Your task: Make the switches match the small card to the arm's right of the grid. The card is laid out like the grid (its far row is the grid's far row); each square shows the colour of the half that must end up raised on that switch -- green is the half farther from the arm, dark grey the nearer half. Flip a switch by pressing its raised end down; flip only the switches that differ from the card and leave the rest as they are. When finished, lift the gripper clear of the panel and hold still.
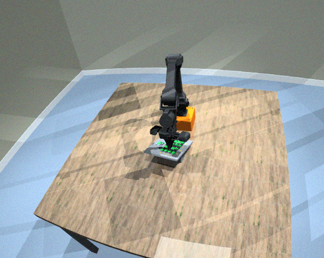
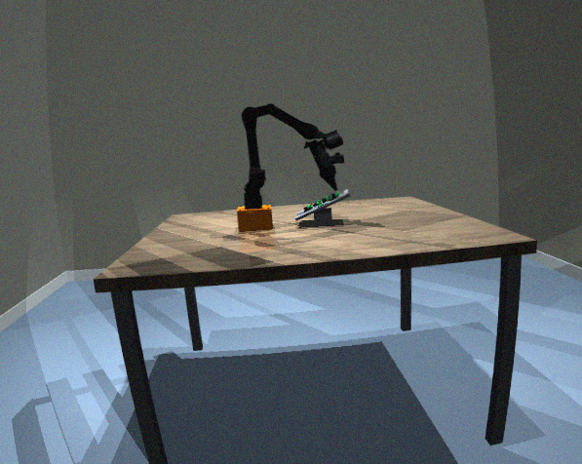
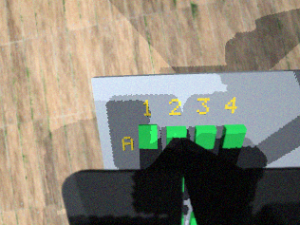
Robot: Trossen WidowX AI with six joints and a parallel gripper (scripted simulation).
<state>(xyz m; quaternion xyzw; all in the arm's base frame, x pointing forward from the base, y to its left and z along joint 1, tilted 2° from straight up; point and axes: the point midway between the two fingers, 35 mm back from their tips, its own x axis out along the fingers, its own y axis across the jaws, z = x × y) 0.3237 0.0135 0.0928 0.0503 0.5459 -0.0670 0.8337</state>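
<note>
Wrist view, nearest first: pincer (image 3: 182,156) pressed together with nothing between, black tip down over row A of the switch panel (image 3: 266,101), its point at or just over the switch under yellow numeral 2 (image 3: 177,132); contact can't be confirmed. Row A shows four green halves, under numerals 1–4, letter A to their left; lower rows hidden by the pincer body. Top view: grey panel (image 1: 181,155) sits on the wooden tabletop (image 1: 226,172) just in front of the orange arm base (image 1: 189,119), green switch halves (image 1: 175,146) visible, small card (image 1: 159,143) on the panel beside the grid, partly behind the pincer; card squares too small to read. Exterior view: panel (image 2: 306,212) tilted on a dark stand (image 2: 323,216), far edge higher, arm (image 2: 253,149) arched over, pincer (image 2: 333,185) pointing steeply down at the raised far end.
</note>
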